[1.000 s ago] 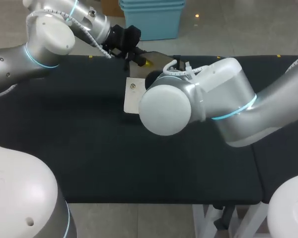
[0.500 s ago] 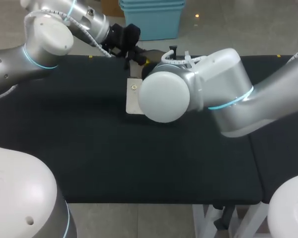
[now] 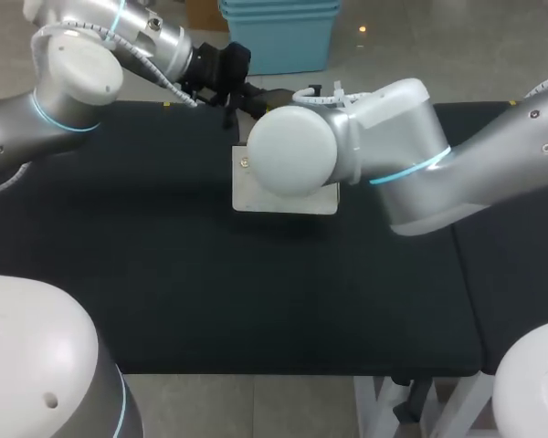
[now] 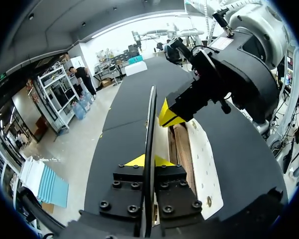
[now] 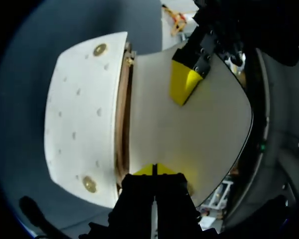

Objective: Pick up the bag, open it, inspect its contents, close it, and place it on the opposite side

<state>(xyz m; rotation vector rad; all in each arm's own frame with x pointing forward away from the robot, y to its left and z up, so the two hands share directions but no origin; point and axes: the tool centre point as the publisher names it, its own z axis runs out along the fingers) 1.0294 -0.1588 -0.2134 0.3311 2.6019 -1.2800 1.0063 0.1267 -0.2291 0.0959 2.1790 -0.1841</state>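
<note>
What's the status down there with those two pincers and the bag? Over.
Left pincer shut on bag flap. Right pincer shut on bag too. Bag on table, mouth held open. Nothing seen in the way.

Right arm [image 3: 297, 151] swings toward the worktop's far edge, uncovering more of the bag [image 3: 247, 190]; left arm [image 3: 73, 78] pulls back slightly.

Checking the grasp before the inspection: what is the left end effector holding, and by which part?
The bag, by its raised flap, whose edge is pinched in the left end effector.
</note>
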